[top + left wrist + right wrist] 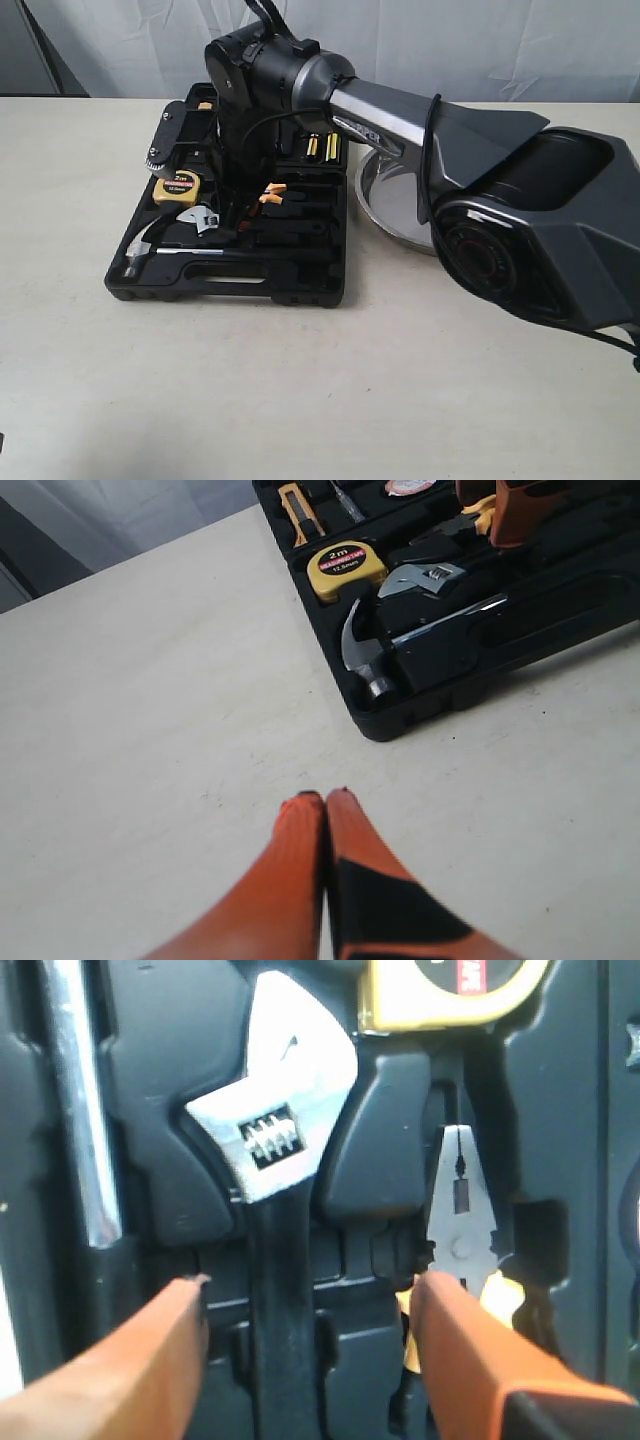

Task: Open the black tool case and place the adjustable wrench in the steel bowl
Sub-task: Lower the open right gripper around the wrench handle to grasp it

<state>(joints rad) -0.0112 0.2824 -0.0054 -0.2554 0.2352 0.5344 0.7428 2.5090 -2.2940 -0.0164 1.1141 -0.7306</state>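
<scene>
The black tool case (pixel 300 288) lies open on the table, its tools seated in moulded slots. The adjustable wrench (pixel 275 1125) rests in its slot, silver head beside the tape measure, black handle running back between my right fingers. My right gripper (pixel 312 1282) is open and low over the case, one finger on each side of the handle, neither clearly touching it. In the exterior view the wrench (pixel 200 218) shows just left of the right arm's wrist. The steel bowl (pixel 390 200) sits right of the case, partly hidden by that arm. My left gripper (pixel 325 796) is shut and empty above bare table, short of the case's corner (pixel 400 720).
A hammer (pixel 145 250) lies along the case's front left. A yellow tape measure (pixel 178 187) sits behind the wrench, and orange-handled pliers (pixel 460 1210) lie in the slot beside my right finger. The right arm's bulky links span over the bowl and the case.
</scene>
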